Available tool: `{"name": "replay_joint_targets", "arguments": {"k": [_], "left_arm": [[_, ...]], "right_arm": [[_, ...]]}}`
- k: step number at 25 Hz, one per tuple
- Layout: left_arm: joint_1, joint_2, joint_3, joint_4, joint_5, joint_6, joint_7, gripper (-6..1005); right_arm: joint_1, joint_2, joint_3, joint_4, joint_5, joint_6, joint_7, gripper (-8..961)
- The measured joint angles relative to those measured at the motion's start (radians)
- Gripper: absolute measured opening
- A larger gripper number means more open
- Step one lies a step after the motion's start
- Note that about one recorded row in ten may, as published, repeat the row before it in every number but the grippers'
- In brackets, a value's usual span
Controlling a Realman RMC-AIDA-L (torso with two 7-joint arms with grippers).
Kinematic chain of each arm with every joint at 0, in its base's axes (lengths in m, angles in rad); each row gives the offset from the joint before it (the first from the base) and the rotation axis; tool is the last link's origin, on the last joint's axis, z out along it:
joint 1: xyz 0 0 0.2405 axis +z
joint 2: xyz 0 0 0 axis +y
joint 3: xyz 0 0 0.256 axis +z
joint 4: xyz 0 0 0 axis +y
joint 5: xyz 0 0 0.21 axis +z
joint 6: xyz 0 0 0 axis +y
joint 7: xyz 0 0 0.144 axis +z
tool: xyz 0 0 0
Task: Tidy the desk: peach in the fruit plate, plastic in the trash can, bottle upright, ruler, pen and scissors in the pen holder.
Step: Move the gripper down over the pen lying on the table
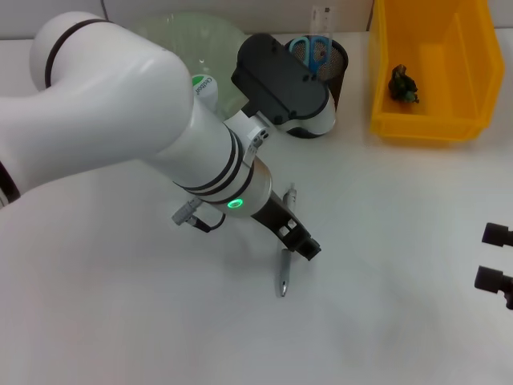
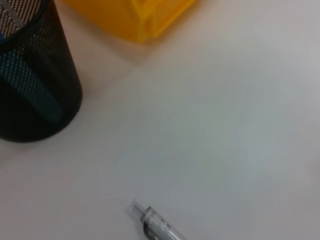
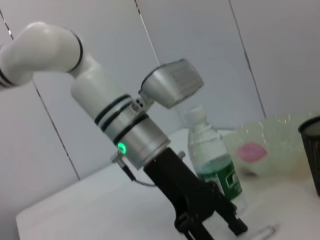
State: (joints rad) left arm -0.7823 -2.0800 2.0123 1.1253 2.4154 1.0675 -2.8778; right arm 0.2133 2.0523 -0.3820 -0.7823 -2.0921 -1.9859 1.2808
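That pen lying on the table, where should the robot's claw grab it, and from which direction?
Probably around the middle of its barrel, coming straight down from above. The pen lies flat on the table, long and thin, so fingers set across its width can close on it. The left gripper is already over it, jaws spread either side. The right gripper sits idle at the table's edge.
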Motion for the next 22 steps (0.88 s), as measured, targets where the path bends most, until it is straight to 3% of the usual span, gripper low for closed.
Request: {"name": "replay_joint_targets", "arguments": {"k": [5,22], "left_arm": [[0.000,0.000,-0.006,-0.015,-0.017,0.001,0.000,799],[-0.001,0.000,-0.012,-0.042,-0.032,-0.009,0.000,770]], "right_arm": [[-0.011,-0.001,0.006,-0.050,-0.026,-0.006,-0.060,746],[-0.007,-0.001,0.017,-0.047,-0.028,0.007,-0.088,743]]}}
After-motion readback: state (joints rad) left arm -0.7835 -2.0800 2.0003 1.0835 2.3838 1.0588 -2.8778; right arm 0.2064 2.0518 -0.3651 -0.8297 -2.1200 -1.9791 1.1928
